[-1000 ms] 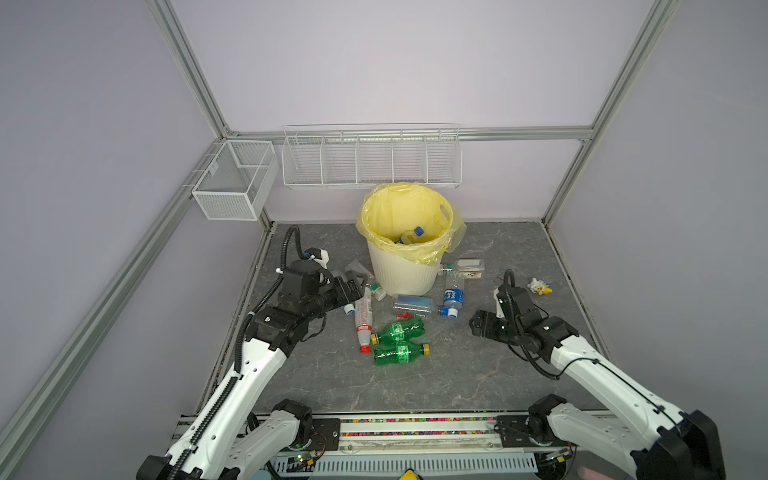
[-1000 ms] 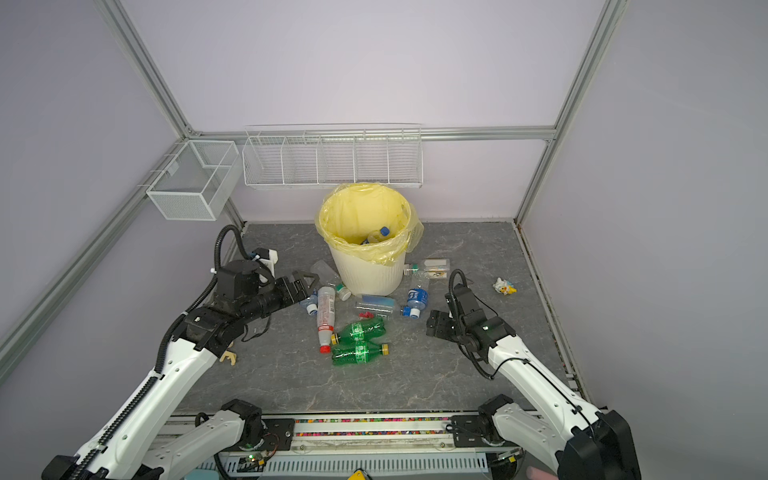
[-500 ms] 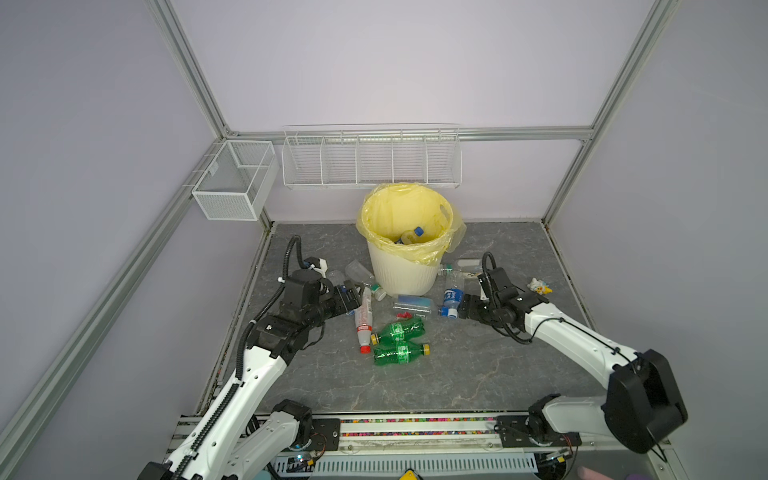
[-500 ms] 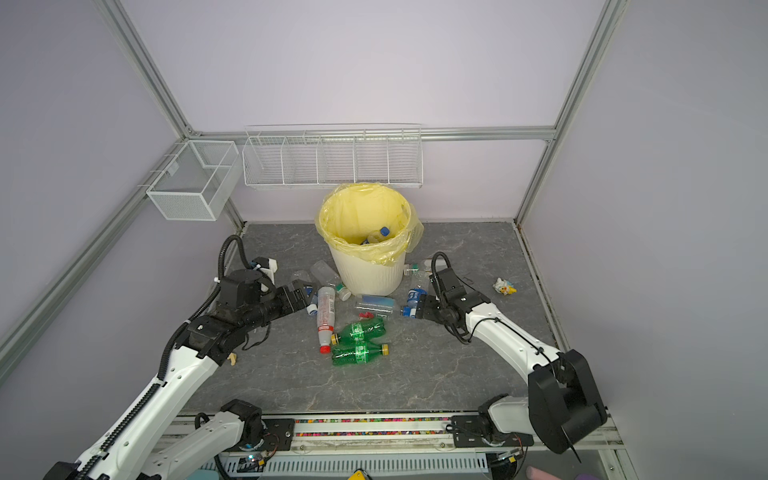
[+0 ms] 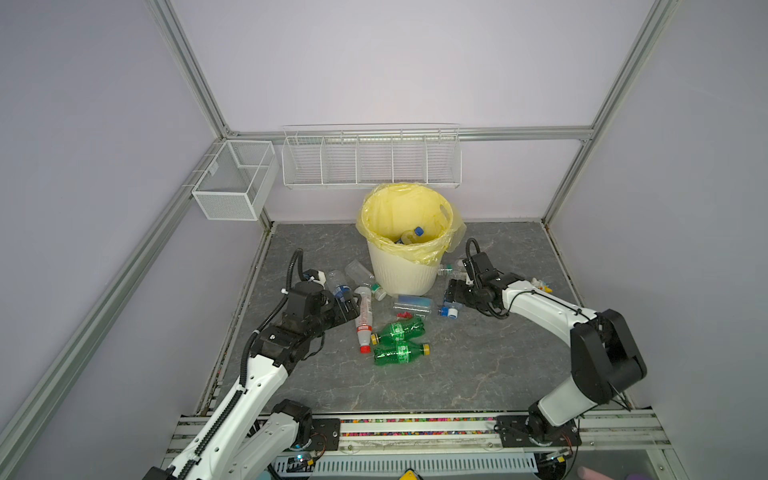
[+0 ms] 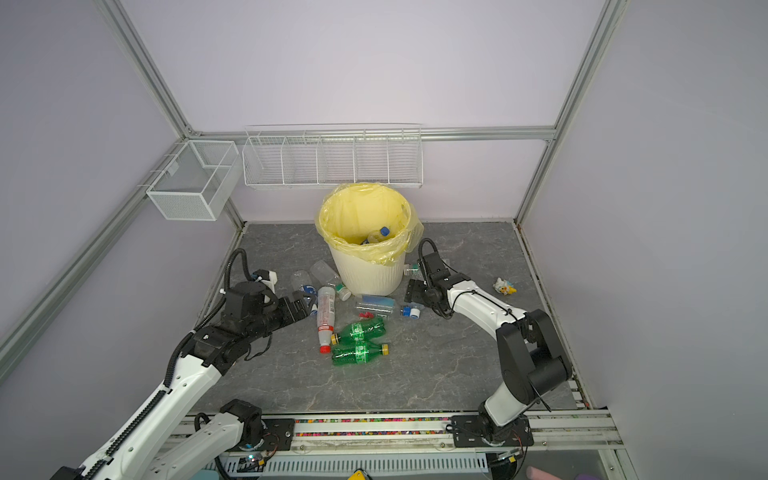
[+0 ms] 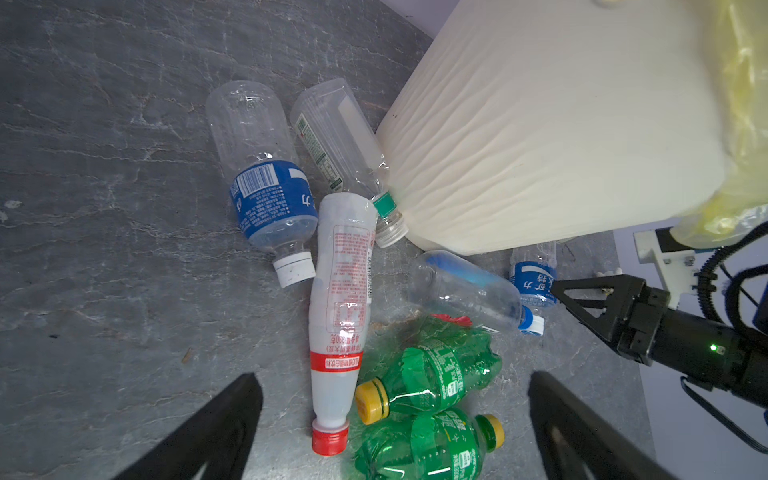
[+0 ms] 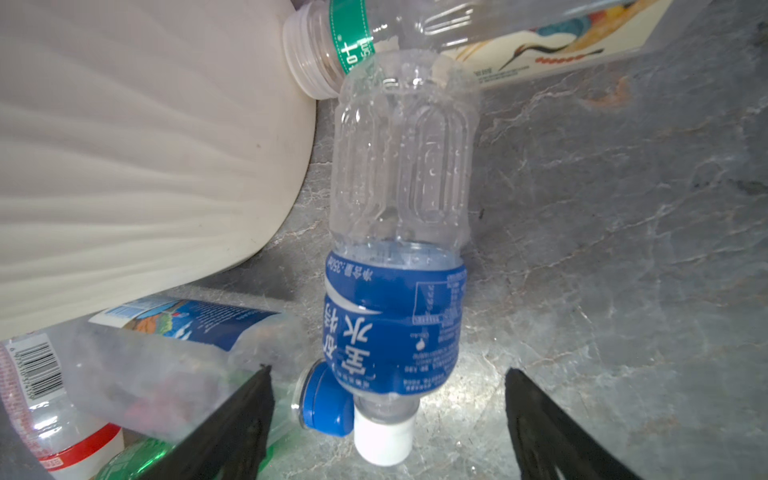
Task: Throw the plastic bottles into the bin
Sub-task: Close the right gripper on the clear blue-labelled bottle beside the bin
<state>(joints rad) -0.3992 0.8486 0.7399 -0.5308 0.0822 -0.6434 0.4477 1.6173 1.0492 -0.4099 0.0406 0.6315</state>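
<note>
The blue-labelled bottle (image 8: 395, 324) is found lying flat just beside the bin (image 8: 124, 145), white cap toward the right gripper (image 8: 387, 369), whose jaws are held wide and empty either side of its neck end (long axis in line with the reach)

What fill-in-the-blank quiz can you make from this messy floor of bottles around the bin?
The two crushed green plastic bottles lying side by side have ____ caps.
The topmost bottle visible inside the round cream-white ribbed plastic bin has a ____ cap.
The long milky-white plastic bottle with red print has a ____ cap.
The open right hand is poised over a clear plastic bottle with a blue label and a ____ cap.
Missing words: yellow; blue; red; white.
</note>
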